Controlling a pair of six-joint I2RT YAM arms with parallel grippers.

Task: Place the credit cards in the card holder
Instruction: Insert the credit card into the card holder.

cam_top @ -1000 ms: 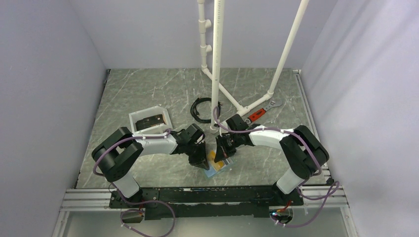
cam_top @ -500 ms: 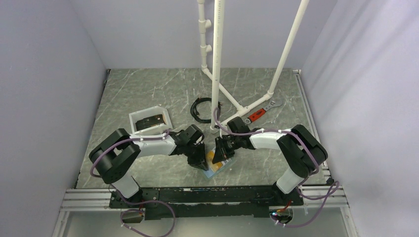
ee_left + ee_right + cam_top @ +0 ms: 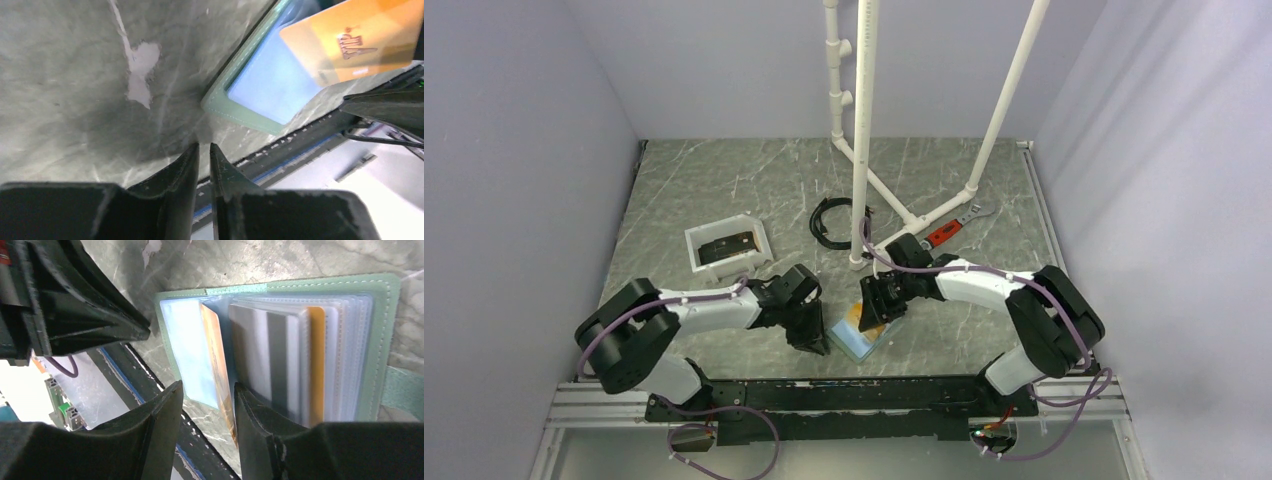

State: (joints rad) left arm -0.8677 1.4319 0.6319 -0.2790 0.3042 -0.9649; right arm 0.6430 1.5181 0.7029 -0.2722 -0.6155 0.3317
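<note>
Two arms meet low in the middle of the overhead view, beside the card holder [image 3: 856,342], which lies spread open on the table [image 3: 724,180] near its lower edge. In the right wrist view we see its clear sleeves fanned out, with a green border around them. One orange card [image 3: 216,355] stands on edge, tilted, against the blue left-hand face. Its lower end sits in the gap of the right gripper [image 3: 206,390], whose jaws stand well apart, and we see neither pressing on it. A second orange card [image 3: 316,365] sits in a sleeve toward the right of that frame. The left gripper [image 3: 204,147] is low over bare table just left of the holder's corner, its jaws a narrow slit apart with nothing between them. Up and left in the overhead view, a white tray [image 3: 694,245] holds dark cards [image 3: 727,246].
</note>
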